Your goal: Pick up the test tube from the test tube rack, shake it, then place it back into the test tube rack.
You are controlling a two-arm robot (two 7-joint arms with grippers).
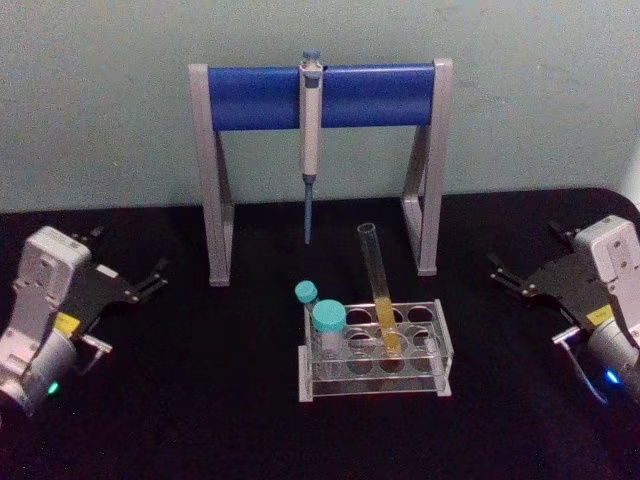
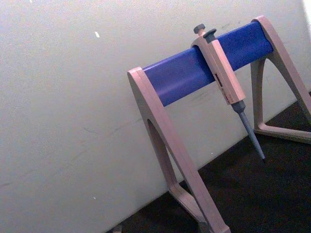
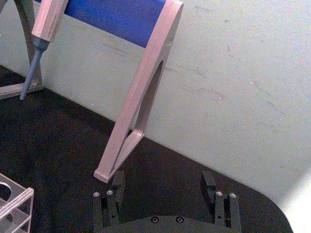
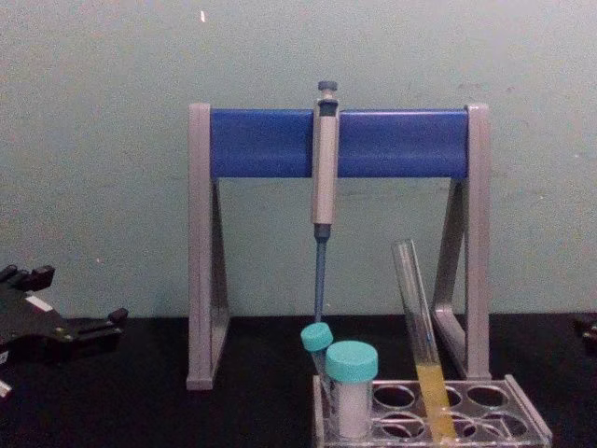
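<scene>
test tube (image 1: pixel 380 290) leaning in loose back-row hole of test tube rack (image 1: pixel 445 352), 6 o'clock of pipette stand (image 1: pixel 250 97) | left gripper (image 1: pixel 152 280) parked 9 o'clock, fingers spread | right gripper (image 1: pixel 508 276) 3 o'clock, fingers spread, clear for pick

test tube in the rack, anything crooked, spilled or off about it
The test tube leans in the test tube rack, open top tipped toward the robot's left, not upright. Its yellow liquid sits low; no spill shows.

Clear glass test tube (image 1: pixel 379 290), glossy clear plastic test tube rack (image 1: pixel 443 350) — matt black table (image 1: pixel 200 400).
</scene>
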